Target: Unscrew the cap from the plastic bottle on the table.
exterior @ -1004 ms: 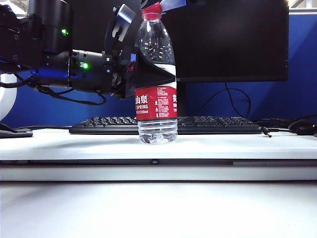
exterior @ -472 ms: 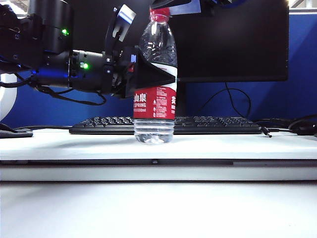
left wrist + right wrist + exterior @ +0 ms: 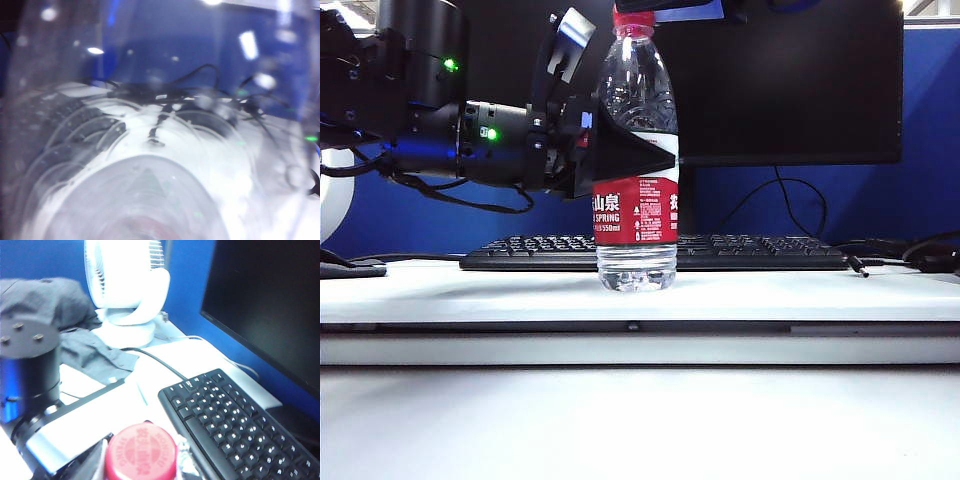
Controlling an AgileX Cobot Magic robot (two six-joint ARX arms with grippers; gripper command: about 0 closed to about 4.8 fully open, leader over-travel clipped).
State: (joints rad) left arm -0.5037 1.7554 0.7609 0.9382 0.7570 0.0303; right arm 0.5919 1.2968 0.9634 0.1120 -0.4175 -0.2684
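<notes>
The cap sat on top of the plastic bottle, which stood upright on the table, its long axis vertical.

Left gripper: reached in level from the left side of the exterior view and was clenched around the bottle's middle, just above the red label. The dark finger lay across the near face of the bottle. In the left wrist view the clear ridged wall of the bottle filled the whole frame, so the body was right against that camera. The cap lay straight above this gripper, along the bottle's axis.

Right gripper: came in at the top edge of the exterior view, directly over the cap, so it was the nearer of the two to it. In the right wrist view the cap showed face-on just below the camera. I judged the fingers were closed on it, though the contact itself was poorly shown.

Cap: red, round, with raised lettering on its top face, still seated on the neck. Bottle: clear, upper half ribbed.

Behind the bottle lay a black keyboard.
</notes>
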